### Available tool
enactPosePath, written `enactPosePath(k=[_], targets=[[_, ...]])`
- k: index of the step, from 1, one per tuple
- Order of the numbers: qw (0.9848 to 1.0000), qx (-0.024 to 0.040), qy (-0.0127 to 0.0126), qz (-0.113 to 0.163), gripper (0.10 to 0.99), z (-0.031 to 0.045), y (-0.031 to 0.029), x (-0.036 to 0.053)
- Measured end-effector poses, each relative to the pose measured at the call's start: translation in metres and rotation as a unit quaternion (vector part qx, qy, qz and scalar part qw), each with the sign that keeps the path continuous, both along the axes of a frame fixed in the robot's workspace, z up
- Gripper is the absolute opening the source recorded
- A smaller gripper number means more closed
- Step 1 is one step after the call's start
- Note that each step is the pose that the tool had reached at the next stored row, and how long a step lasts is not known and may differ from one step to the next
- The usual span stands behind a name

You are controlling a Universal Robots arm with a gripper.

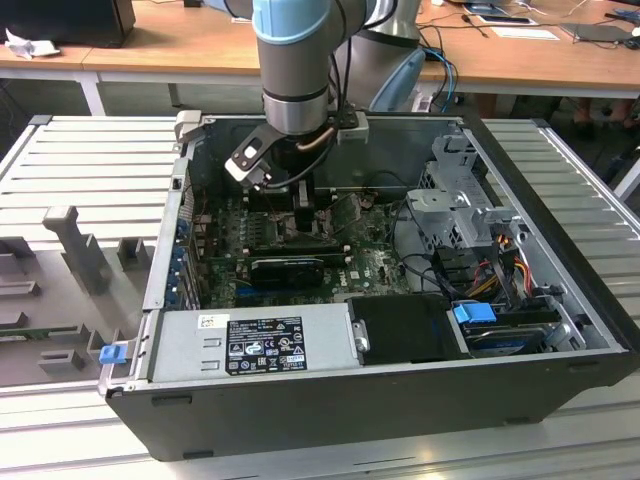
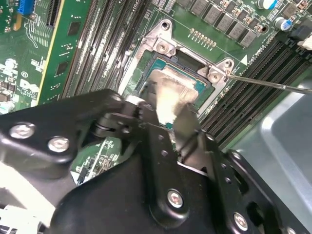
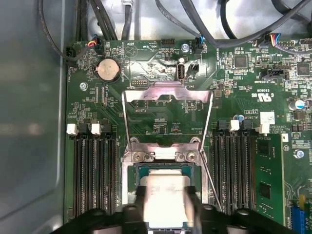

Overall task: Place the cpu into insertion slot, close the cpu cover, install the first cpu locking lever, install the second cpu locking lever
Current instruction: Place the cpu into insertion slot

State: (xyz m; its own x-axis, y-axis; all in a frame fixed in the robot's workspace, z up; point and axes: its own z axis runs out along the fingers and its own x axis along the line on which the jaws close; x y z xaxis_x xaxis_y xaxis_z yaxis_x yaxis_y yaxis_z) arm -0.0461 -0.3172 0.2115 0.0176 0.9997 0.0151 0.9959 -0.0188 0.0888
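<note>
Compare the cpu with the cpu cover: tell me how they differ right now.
The cpu is a solid pale plate; the cpu cover is a frame with a window cut through. The cpu sits in the insertion slot under the open gripper; the cpu cover is swung open, away from the slot. Both are silvery metal squares.

Open insertion slot [image 3: 146, 166] with the cpu [image 3: 168, 195] in it, cpu cover [image 3: 168, 91] swung back

The cpu, a pale silver square, sits inside the slot's dark frame (seated or not, unclear), under the open gripper [image 1: 305, 213] at the exterior view's upper middle. The cover, a thin windowed metal frame, stands open from its hinge at the slot's edge. A thin locking lever [image 2: 273, 86] juts sideways, unlatched.
</note>
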Motion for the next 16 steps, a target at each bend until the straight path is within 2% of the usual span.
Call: enactPosePath(k=[5, 16], targets=[[1.0000, 0.0000, 0.0004, 0.000, 0.106, 0.0067, 0.0000, 0.0000], [1.0000, 0.0000, 0.0006, 0.000, 0.106, 0.0174, 0.0000, 0.0000]])
